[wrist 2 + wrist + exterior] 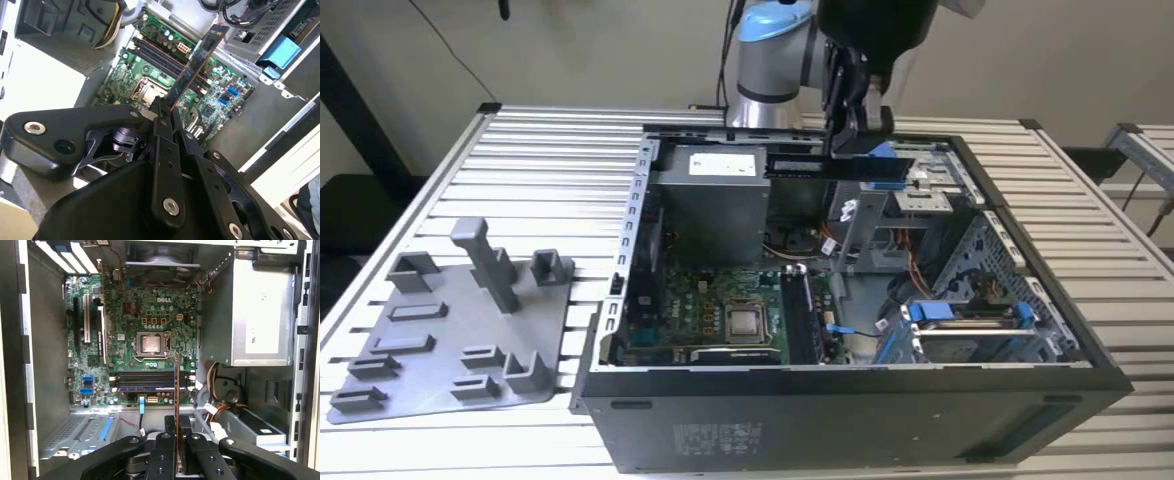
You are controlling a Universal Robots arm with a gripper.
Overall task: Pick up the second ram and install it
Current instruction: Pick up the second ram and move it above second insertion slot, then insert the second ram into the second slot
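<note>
My gripper [858,150] hangs over the back part of the open computer case [854,400], shut on the second ram [834,167]. The ram is a thin dark board held level above the case's inside. In the second wrist view the ram [197,62] sticks out from between the fingers [157,125], bluish with a copper edge. In the first wrist view it shows edge-on [177,385], crossing over the dark memory slots [150,380] of the green motherboard [125,315]. The ram is well above the board and touches nothing else.
A grey power supply [707,195] fills the case's rear corner. A drive cage with blue clips [934,310] sits on the exterior view's right. The processor socket [744,322] lies beside the slots. A grey parts fixture [454,330] rests on the slatted table [547,160].
</note>
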